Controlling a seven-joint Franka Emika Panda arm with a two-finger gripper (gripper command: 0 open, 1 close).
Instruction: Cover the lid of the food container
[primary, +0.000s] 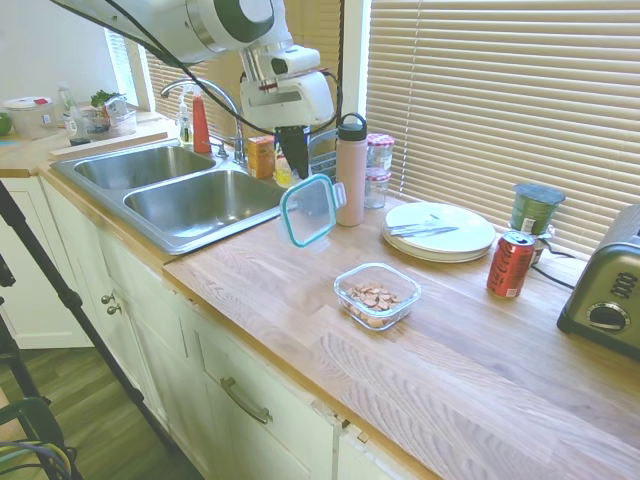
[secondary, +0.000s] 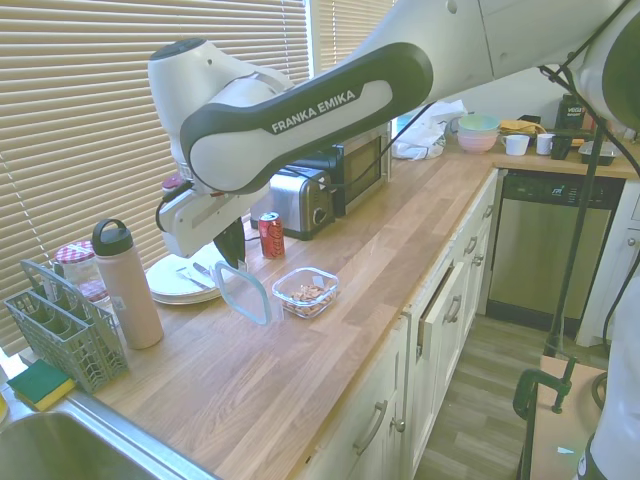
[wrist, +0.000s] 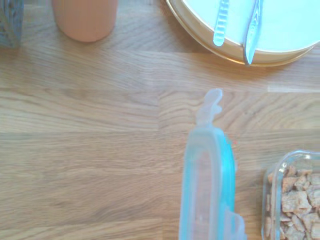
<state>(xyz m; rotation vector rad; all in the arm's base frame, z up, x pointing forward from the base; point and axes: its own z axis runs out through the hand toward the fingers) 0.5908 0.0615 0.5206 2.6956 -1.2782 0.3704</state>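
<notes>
My gripper (primary: 298, 170) is shut on the top edge of the lid (primary: 308, 210), a clear rounded square with a teal rim. The lid hangs nearly upright above the wooden counter, well off its surface. From the other side the gripper (secondary: 232, 257) and the hanging lid (secondary: 243, 292) show just left of the food container (secondary: 306, 291). The food container (primary: 377, 295) is a clear open tub with brown pieces, standing on the counter to the right of and nearer than the lid. In the wrist view the lid (wrist: 207, 185) shows edge-on beside the food container (wrist: 295, 200).
A pink bottle (primary: 350, 170) and lidded jars (primary: 378, 165) stand right behind the lid. A white plate (primary: 440, 232) with cutlery, a red can (primary: 511, 264), a green jar (primary: 536, 208) and a toaster (primary: 605, 300) lie further right. The sink (primary: 190, 195) is left.
</notes>
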